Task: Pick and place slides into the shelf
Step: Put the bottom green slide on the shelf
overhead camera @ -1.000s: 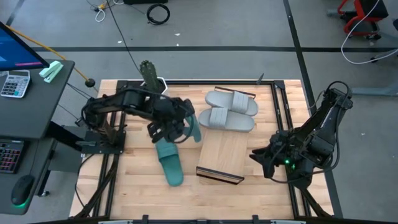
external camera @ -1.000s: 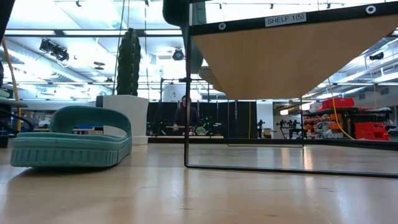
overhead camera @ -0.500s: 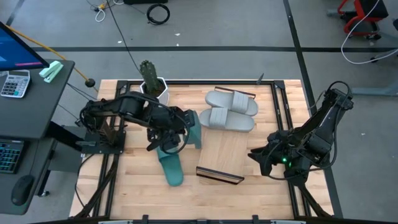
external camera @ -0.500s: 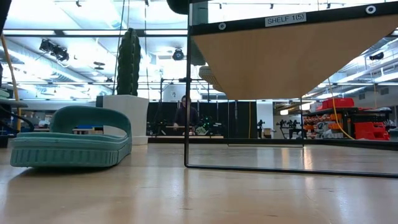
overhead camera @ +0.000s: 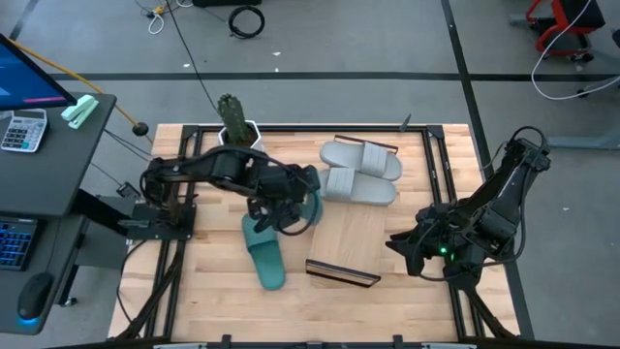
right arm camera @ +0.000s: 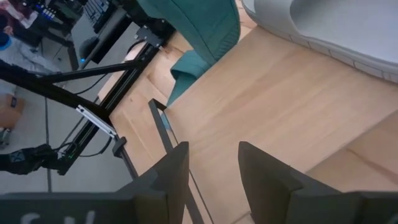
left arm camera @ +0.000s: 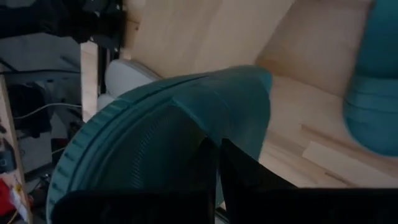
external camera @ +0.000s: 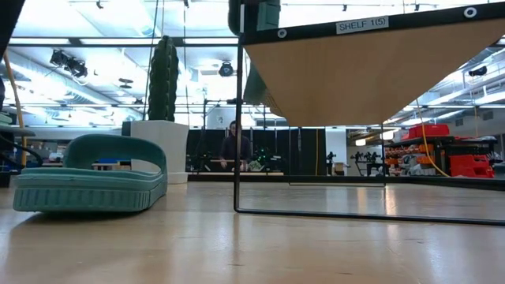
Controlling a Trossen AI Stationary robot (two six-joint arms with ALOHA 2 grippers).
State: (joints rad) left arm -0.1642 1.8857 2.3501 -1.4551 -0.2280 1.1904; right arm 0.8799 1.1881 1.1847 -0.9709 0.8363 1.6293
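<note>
Left claw [overhead camera: 291, 206] clamped on teal slide [left arm camera: 161, 143] | right claw [right arm camera: 208, 171] apart | slatted wooden tabletop [overhead camera: 208, 262] | grey floor [overhead camera: 387, 39]

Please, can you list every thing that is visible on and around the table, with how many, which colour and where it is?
grey slides: two, light grey, side by side on the far end of the shelf top.
held teal slide: one, teal green, lifted at the shelf's left edge.
lying teal slide: one, teal green, flat on the table left of the shelf.
shelf: one, light wood top with dark frame, table centre.
cactus: one, green in a white pot, far left of the table.
table: one, light wooden slats.
desk: one, dark, left of the table.
left gripper: one, dark, shut on the held teal slide.
right gripper: one, dark, open, beside the shelf's right edge.
</note>
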